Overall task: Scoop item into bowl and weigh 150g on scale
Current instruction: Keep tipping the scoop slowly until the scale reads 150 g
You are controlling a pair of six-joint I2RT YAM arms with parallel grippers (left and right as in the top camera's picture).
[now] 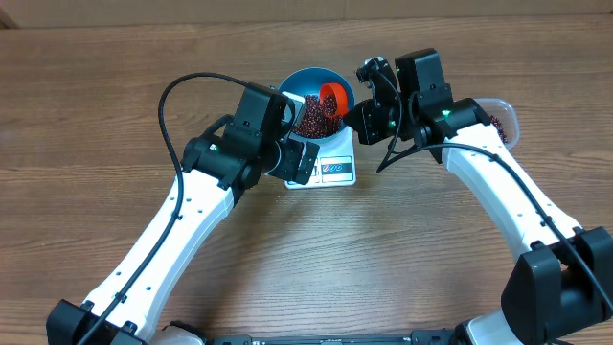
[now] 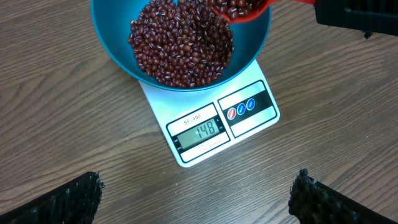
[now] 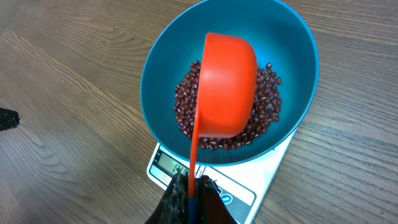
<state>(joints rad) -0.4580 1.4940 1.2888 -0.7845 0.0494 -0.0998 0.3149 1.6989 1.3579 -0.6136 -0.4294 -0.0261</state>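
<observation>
Wood-grain brown runs across the whole table [image 1: 96,77], and that is all of the room I can see. From overhead I count two arms, one blue bowl [image 1: 311,79] sitting on one white scale [image 1: 332,172], one orange scoop [image 1: 333,95] and one clear tub [image 1: 508,109] off to the right. The left gripper [image 1: 295,158] stands wide and empty just beside the scale. The right gripper [image 1: 364,113] is clamped on the scoop's handle. The left wrist view shows the display [image 2: 200,132], reading 148, and the beans [image 2: 180,46] heaped in the bowl. The right wrist view shows the scoop's tilted underside over them.
</observation>
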